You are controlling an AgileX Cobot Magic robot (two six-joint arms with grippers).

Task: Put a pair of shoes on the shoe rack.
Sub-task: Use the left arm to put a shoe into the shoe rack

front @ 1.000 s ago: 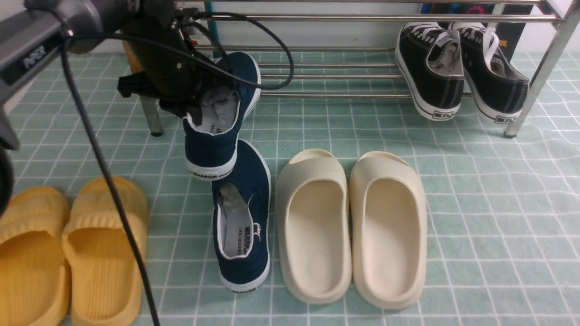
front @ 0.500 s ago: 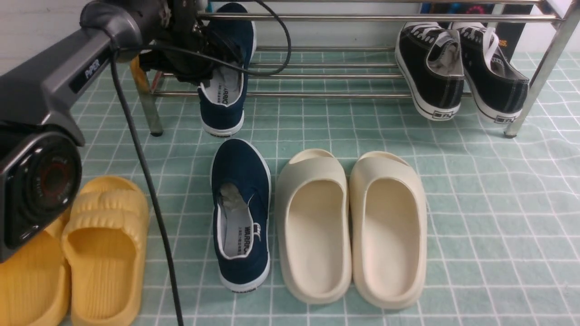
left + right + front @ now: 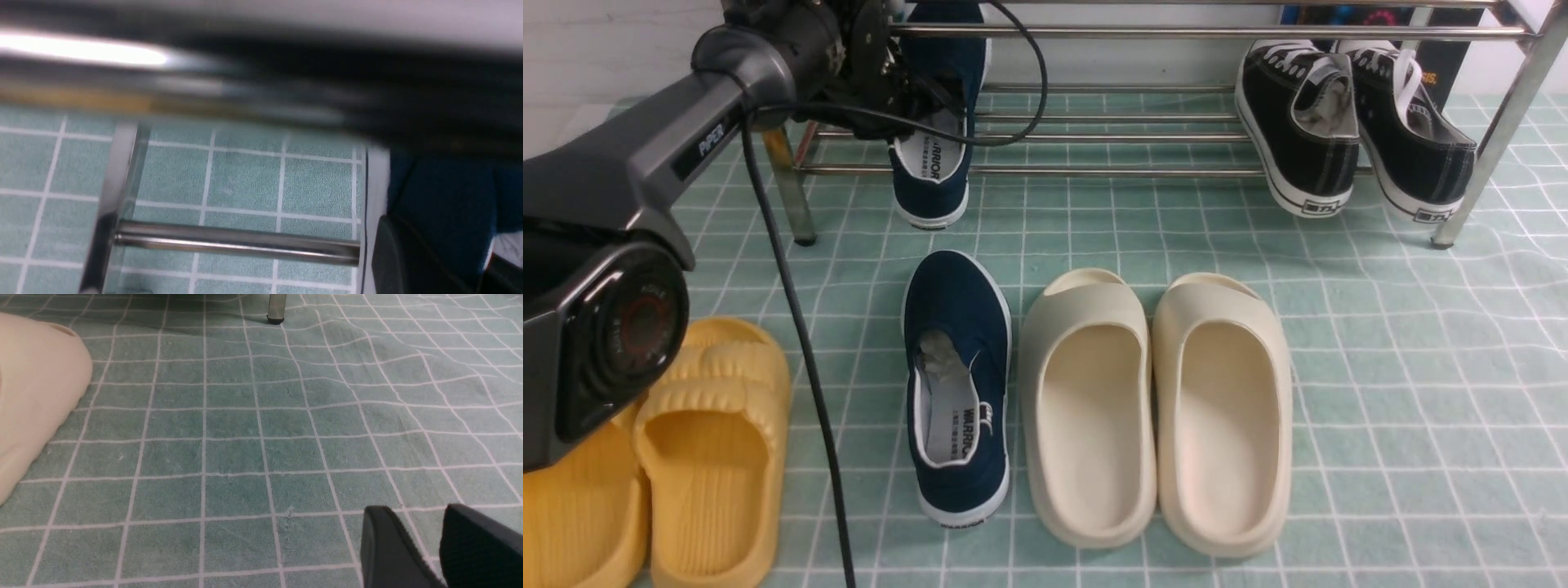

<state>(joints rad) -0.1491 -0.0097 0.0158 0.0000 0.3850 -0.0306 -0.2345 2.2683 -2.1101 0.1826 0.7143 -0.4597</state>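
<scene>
Front view: the left gripper (image 3: 913,96) is clamped on one navy blue canvas slip-on shoe (image 3: 929,196), resting toe-in on the low chrome tube shoe rack (image 3: 1143,171) at its left end, while the other navy slip-on (image 3: 960,310) lies on the green checked mat (image 3: 1421,367) in front. Left wrist view's blurry, but a dark finger (image 3: 408,261) presses that navy fabric. Right wrist view: the right gripper (image 3: 423,514) hangs over the mat, partly open, holding nothing.

1. A teal-green cloth (image 3: 1421,392) with a white grid covers the floor and lies in soft wrinkles toward the right.
2. A plain white wall (image 3: 1135,61) runs behind.
3. A dark panel (image 3: 1450,61) with colourful print stands at the far right.
4. The light is even.
</scene>
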